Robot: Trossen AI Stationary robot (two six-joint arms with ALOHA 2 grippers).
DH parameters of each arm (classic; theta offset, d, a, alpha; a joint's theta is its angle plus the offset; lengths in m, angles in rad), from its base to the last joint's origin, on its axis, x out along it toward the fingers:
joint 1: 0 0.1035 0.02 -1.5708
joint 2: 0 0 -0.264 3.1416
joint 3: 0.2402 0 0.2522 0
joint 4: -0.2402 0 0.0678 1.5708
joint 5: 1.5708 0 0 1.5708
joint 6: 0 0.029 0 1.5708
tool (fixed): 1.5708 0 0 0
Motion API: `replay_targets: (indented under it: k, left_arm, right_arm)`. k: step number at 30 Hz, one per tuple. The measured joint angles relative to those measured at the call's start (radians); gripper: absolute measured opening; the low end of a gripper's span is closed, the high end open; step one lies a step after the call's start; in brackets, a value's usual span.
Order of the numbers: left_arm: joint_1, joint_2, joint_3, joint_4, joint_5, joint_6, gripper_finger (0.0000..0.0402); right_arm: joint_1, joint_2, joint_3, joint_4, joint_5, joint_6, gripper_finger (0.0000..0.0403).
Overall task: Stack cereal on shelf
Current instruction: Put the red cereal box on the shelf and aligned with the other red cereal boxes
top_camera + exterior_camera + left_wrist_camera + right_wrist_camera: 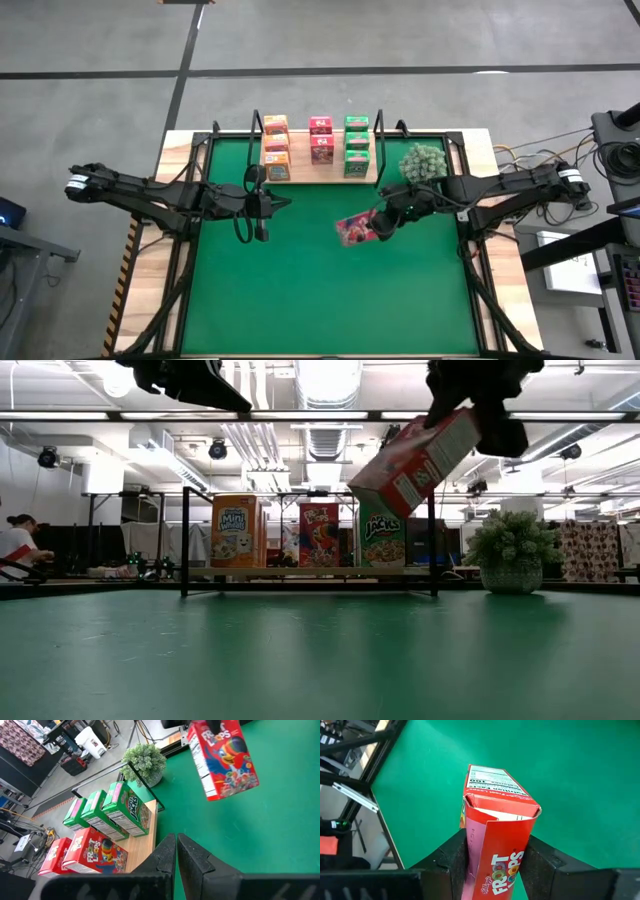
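Note:
The shelf [318, 172], a light wooden board with black wire uprights, stands at the far middle of the green mat. Orange [275, 145], pink [321, 140] and green [356, 145] cereal boxes stand on it in rows. My right gripper [383, 224] is shut on a red-pink Froot Loops box [352, 230], in the air in front of the shelf's right end. My left gripper [262, 206] hovers shut in front of the shelf's left end, touching nothing. My right gripper pinches the Froot Loops box between its two fingers [454, 857], on two opposite sides near one end [492, 865]. The fingers slant down from the table's right side. The box is lifted clear of the mat and tilted, its free end [375, 490] lower, toward the left.
A fuzzy green plant in a pot [423, 163] stands on the mat just right of the shelf, close to my right arm. The green mat [320, 300] stretches from the shelf to the near edge. A black frame [480, 290] borders the mat's sides.

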Motion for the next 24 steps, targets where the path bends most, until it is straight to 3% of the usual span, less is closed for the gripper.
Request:
replay_targets:
  k: [8, 24]
  left_arm:
    - [0.0, 0.0, 0.0, 0.0, 0.0, 0.0, 0.0]
    - [0.0, -0.001, 0.0, -0.001, 0.0, 0.0, 0.0]
  right_arm:
    - [-0.029, 0.09, 0.145, -0.031, -0.002, -0.147, 0.0139]
    - [-0.14, 0.518, 0.761, -0.487, 0.0, -0.658, 0.0139]
